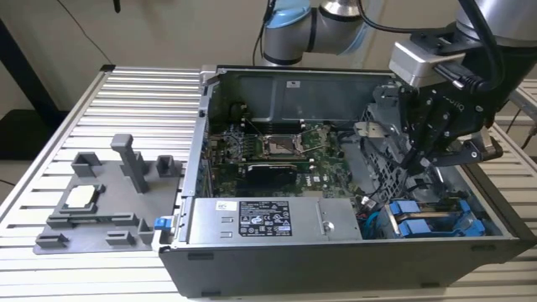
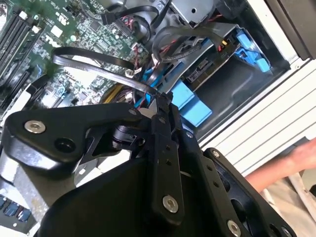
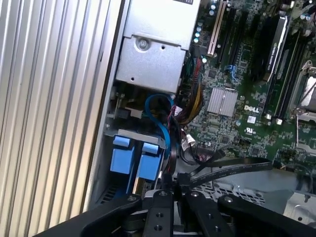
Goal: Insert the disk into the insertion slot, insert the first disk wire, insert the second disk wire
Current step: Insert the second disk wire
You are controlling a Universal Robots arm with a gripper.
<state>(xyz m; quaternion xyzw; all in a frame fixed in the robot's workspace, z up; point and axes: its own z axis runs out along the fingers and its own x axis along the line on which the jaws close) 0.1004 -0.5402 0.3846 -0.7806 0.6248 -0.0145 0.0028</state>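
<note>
My gripper hangs inside the open computer case, above the drive bay at the exterior view's right. It is shut on the end of a flat black disk wire, which loops away over the motherboard. In the first wrist view the gripper pinches that wire just above two blue carrier ends sitting side by side in the insertion slots. I cannot tell which of them holds the disk; its silver body is hidden. In the second wrist view the gripper is above a blue carrier end.
A silver power supply lies beside the bay, and the motherboard is behind it. A thin blue cable curls near the carriers. A grey fixture stands on the slatted table. A person's hand is outside the case.
</note>
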